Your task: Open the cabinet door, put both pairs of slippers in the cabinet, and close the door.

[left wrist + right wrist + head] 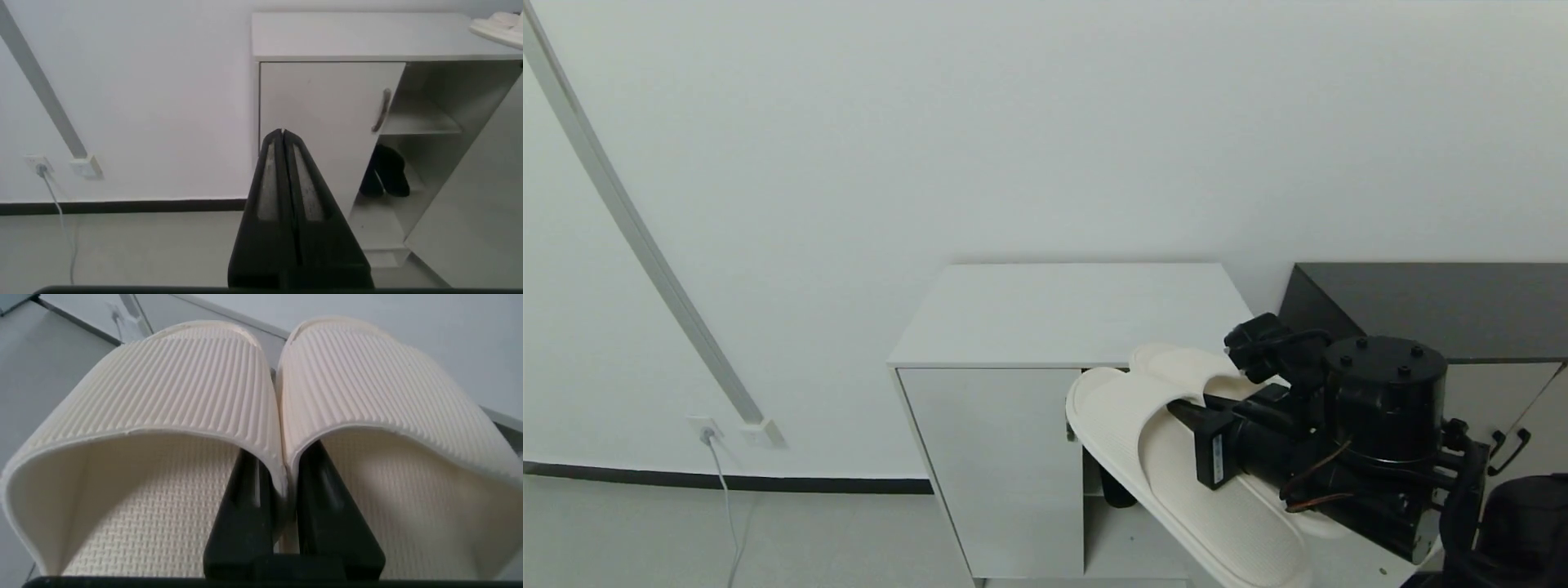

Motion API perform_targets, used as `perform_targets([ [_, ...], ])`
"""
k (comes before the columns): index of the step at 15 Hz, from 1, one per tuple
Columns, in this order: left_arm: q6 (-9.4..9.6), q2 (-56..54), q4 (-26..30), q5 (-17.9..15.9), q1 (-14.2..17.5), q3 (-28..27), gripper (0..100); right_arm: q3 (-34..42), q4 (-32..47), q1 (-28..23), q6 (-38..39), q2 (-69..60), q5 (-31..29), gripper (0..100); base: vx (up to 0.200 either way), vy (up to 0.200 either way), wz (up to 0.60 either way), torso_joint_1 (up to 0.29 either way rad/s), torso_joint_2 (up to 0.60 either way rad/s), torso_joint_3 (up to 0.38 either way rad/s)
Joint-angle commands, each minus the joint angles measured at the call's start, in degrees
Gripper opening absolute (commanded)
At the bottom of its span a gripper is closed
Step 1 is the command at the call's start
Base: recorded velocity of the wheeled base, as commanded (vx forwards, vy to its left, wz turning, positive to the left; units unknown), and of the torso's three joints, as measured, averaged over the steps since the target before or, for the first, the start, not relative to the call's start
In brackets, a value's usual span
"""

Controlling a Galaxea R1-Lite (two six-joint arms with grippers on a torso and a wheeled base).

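The right half of the cabinet [1062, 314] stands open before me, with free room above the shelf [418, 122] and, below it, to the right of the dark slippers [386, 171] standing at the left of the lower bay. The closed left door [327, 122] bars the other half. The cream slippers [1119, 416] clamped in my right gripper [276, 498] hang in front of the opening.

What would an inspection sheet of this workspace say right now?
Surface: pale floor, white cabinet standing on it.
Job's things: cabinet's right half open, left door shut; dark slippers below its top shelf; white slippers held side by side.
Clutter: nothing seen.
Grippers: right gripper jaws clamp the white slippers' adjoining edges; left gripper jaws shut, empty.
Cables: white cable hangs from wall socket.
Surroundings: slanted wall strip, dark unit at right.
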State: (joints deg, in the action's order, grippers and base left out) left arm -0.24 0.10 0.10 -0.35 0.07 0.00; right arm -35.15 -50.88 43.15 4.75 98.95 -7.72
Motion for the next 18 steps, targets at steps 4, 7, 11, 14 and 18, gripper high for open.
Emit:
perform_targets([
  [4, -0.11, -0.01, -0.01, 0.0, 0.01, 0.0, 0, 0.69, -0.71, -0.26, 0.08, 0.19, 1.74, 0, 0.0, -0.05, 0.0, -0.001, 0.0, 0.001],
  [7, -0.11, -0.01, -0.01, 0.0, 0.01, 0.0, 0, 2.71, -5.1, -0.97, -0.36, 0.19, 3.76, 0, 0.0, 0.0, 0.0, 0.0, 0.0, 0.0],
  [11, -0.2, -0.01, -0.01, 0.0, 0.01, 0.0, 0, 3.07, -5.1, -0.97, -0.54, 0.19, 3.59, 0, 0.0, 0.0, 0.0, 0.0, 0.0, 0.0],
  [14, -0.2, -0.01, -0.01, 0.0, 0.01, 0.0, 0, 3.5, -5.19, -0.97, -0.54, 0.19, 3.67, 0, 0.0, 0.0, 0.0, 0.0, 0.0, 0.0],
  [18, -0.28, -0.01, -0.01, 0.09, 0.01, 0.0, 0, 3.86, -5.28, -0.97, -0.62, 0.1, 3.59, 0, 0.0, 0.0, 0.0, 0.0, 0.0, 0.0],
])
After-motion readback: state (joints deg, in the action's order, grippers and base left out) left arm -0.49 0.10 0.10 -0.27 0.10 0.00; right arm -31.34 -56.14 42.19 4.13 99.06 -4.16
